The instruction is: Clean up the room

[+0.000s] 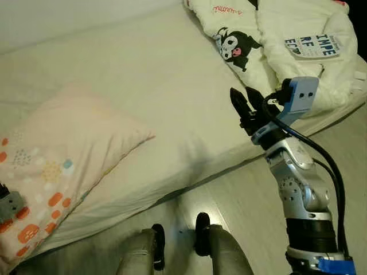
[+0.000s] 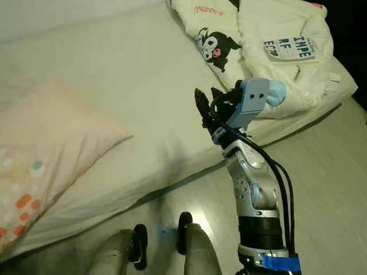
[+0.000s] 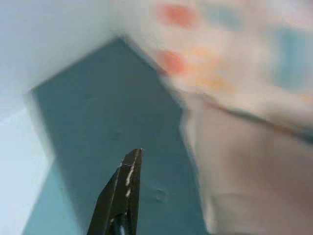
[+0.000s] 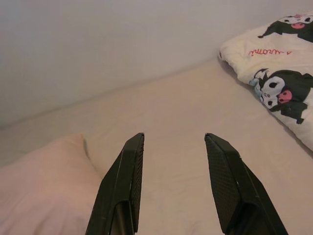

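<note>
Low bed with cream sheet, ahead of the right fingers; pale plain wall beyond it; light wood-look floor alongside, glossy under soft dim light

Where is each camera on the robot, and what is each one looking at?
Left eye view: on the head, looking down at the bed, pillow and blanket; the raised right gripper and the robot's legs show.
Right eye view: beside it, same scene, nudged sideways.
Left wrist view: on the left wrist, blurry; left gripper against a bluish surface beside the pillow's edge.
Right wrist view: on the right wrist, looking across the bed between its open fingers.
Shared: the right wrist and both eyes see the cartoon-print blanket and pillow.
</note>
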